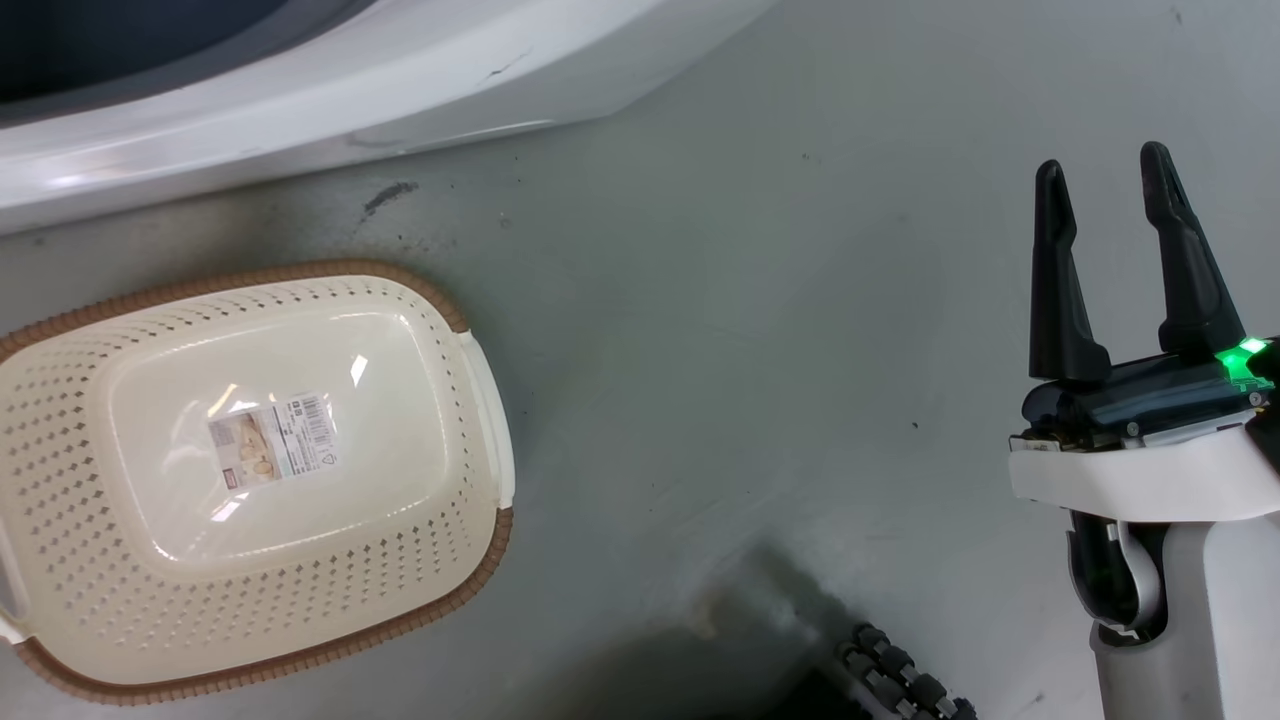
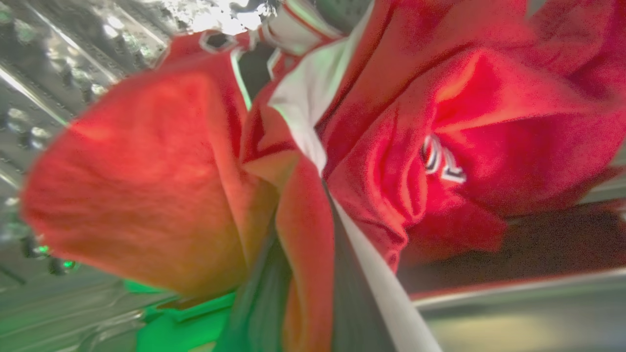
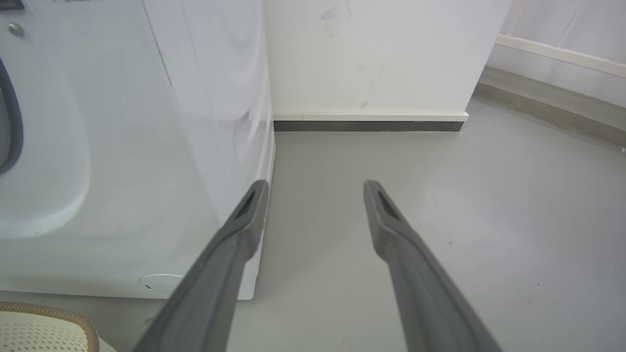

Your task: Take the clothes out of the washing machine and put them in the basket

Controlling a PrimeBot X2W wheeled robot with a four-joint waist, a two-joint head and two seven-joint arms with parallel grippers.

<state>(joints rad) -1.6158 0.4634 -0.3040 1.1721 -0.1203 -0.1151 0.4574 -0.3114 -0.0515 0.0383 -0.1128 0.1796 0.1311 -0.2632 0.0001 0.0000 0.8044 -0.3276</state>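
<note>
The clothes point(image 2: 146, 186) are red garments seen very close in the left wrist view, one with a white stripe point(image 2: 303, 102), one with black-and-white numerals point(image 2: 442, 164). They lie against the perforated steel drum point(image 2: 44, 63) of the washing machine point(image 1: 300, 110). My left gripper point(image 2: 305, 205) is buried in them, and its two dark fingers converge on a red fold pinched between them. The basket point(image 1: 300, 272) stands on the floor at the left with nothing in it. My right gripper point(image 1: 1100, 160) hovers open over bare floor at the right, well away from the basket.
The washing machine's white front point(image 3: 122, 146) stands left of my right gripper point(image 3: 315, 186), with a corner of the basket point(image 3: 44, 327) at its foot. A white wall with a dark skirting point(image 3: 367, 126) lies ahead. Grey floor point(image 1: 750, 350) spreads between basket and right arm.
</note>
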